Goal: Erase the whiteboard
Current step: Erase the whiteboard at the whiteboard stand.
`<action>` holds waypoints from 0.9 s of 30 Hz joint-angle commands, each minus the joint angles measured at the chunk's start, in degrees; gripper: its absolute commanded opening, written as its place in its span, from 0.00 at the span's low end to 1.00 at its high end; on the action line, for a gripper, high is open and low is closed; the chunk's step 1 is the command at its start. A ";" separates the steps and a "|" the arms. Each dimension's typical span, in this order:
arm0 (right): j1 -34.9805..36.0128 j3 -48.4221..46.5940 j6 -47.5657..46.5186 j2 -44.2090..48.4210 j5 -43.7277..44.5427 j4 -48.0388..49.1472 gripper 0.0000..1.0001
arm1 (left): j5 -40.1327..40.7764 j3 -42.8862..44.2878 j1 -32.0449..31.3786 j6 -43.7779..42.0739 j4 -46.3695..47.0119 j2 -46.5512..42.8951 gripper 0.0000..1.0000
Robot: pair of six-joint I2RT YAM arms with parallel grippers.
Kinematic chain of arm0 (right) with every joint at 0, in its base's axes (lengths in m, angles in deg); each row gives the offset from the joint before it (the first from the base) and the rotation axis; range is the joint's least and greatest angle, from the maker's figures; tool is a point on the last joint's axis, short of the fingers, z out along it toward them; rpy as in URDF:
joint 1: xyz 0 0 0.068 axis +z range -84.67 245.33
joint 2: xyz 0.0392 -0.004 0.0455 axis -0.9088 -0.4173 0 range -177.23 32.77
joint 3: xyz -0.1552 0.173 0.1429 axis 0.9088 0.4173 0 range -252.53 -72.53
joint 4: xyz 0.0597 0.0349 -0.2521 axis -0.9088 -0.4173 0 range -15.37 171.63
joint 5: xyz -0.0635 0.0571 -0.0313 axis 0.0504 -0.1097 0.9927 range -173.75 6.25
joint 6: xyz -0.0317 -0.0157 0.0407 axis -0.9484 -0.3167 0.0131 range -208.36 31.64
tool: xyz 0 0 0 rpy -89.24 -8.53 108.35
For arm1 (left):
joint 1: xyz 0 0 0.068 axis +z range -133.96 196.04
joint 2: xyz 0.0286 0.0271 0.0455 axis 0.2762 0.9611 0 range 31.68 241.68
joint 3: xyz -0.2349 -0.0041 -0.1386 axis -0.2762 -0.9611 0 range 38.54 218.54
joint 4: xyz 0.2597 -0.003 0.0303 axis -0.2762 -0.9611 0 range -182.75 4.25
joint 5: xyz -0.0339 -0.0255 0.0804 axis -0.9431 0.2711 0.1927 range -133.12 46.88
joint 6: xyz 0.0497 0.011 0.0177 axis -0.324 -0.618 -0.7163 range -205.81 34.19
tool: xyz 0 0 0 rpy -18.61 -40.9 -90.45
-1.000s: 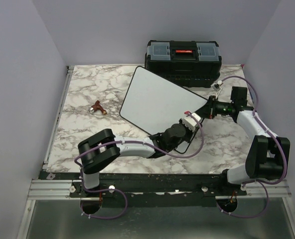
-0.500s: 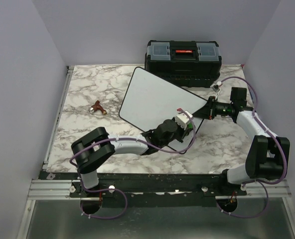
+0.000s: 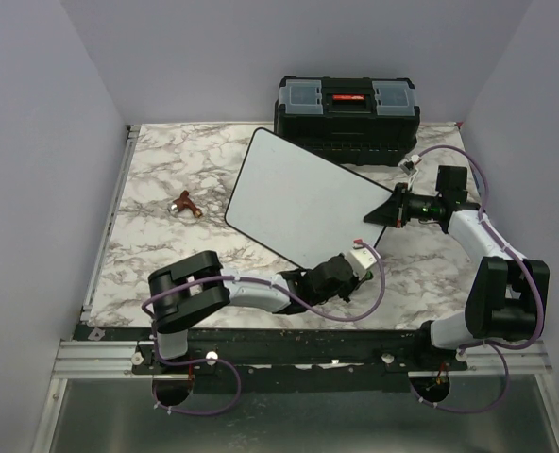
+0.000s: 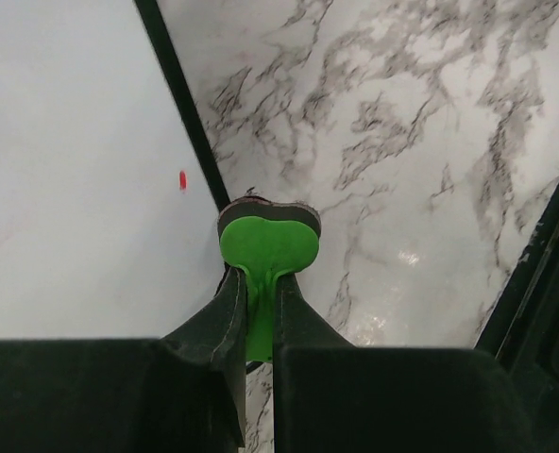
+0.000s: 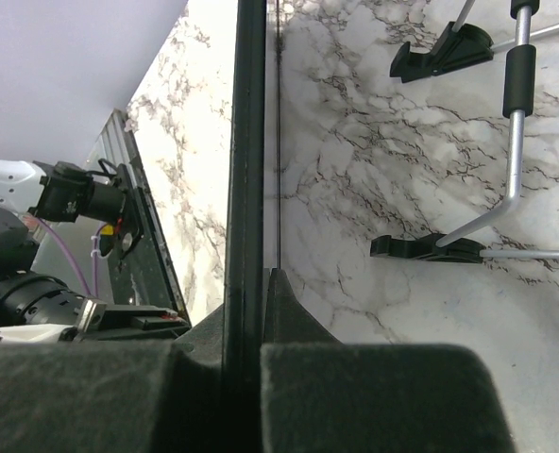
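**A:** Two hands. What's the state of each?

**B:** Both are closed. The left hand (image 4: pixel 258 288) is clamped on the stem of a green eraser (image 4: pixel 265 245) with a dark pad underneath. The right hand (image 5: pixel 251 293) is pinched onto the black frame (image 5: pixel 246 142) at the right corner of the whiteboard (image 3: pixel 298 193).

**A:** Where is the board?

**B:** It's mid-surface, turned at an angle to the surface (image 3: pixel 166 160) edges. Its far corner is close to the black toolbox (image 3: pixel 347 109) at the back, and its near corner is by the left hand. The right wrist view sees it edge-on, with a wire stand (image 5: pixel 514 142) and black feet (image 5: pixel 429 248) to one side of that edge.

**A:** Is the eraser on the white area?

**B:** No. Its head is at the board's edge, overlapping the frame and mostly over the marble. I can't tell whether it's pressing down.

**A:** Any marker on the board?

**B:** There's one small red speck (image 4: pixel 182 179) just inside the frame, beside the eraser head, and a faint pinkish trace further in. From the top view the face reads plain white.

**A:** Anything else on the surface?

**B:** A small brown-red object (image 3: pixel 186 203) lies left of the board, well apart from both hands. It's too small to identify.
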 commanded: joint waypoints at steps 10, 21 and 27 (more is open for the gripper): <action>0.67 -0.92 1.79 1.88 -7.46 -2.03 0.01 | 4.13 0.67 7.86 -1.03 -0.21 -2.55 0.00; 0.69 -0.99 1.70 1.69 -7.50 -2.12 0.01 | 1.75 11.89 11.96 -1.88 -0.93 -2.29 0.00; 0.66 -0.97 1.79 1.46 -7.70 -2.12 0.01 | -1.55 11.14 8.80 1.91 -0.11 1.24 0.00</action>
